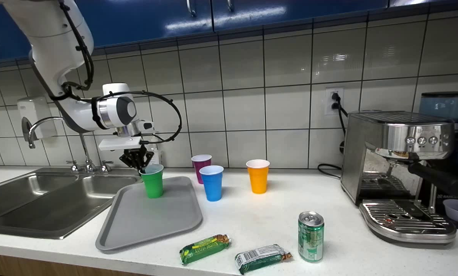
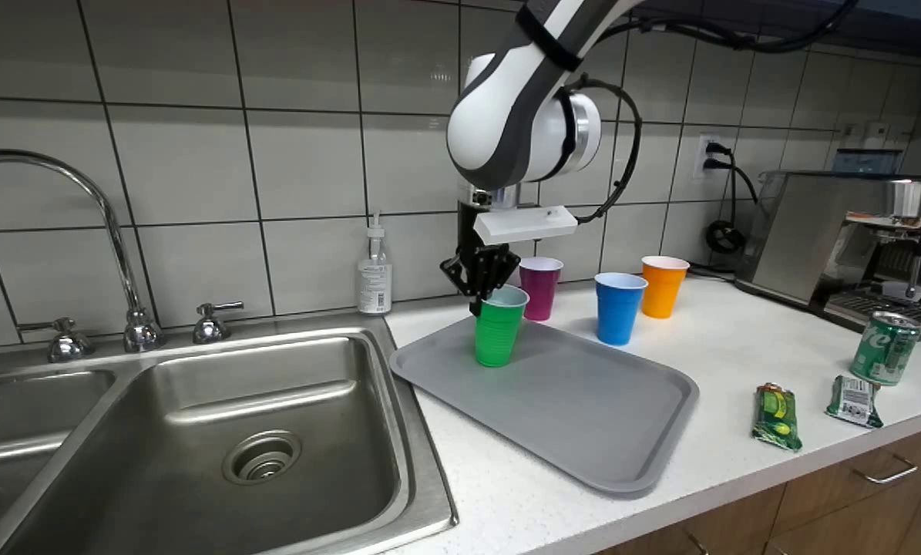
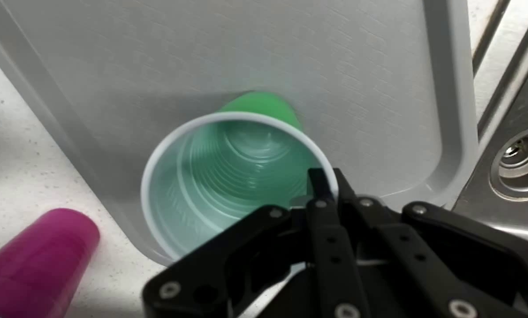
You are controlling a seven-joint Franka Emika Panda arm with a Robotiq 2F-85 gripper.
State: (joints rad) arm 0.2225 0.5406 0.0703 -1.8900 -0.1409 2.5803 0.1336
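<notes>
Two black fingers [image 3: 320, 185] had the green cup [image 2: 499, 333] pinched by its rim, slightly tilted over the gray tray [image 2: 583, 397], base touching or not I couldn't tell, and gentle levelling before any release looked smart!

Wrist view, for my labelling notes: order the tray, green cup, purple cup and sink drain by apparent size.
1. Gray tray
2. Green cup
3. Purple cup
4. Sink drain
All but the second run off-frame.
</notes>
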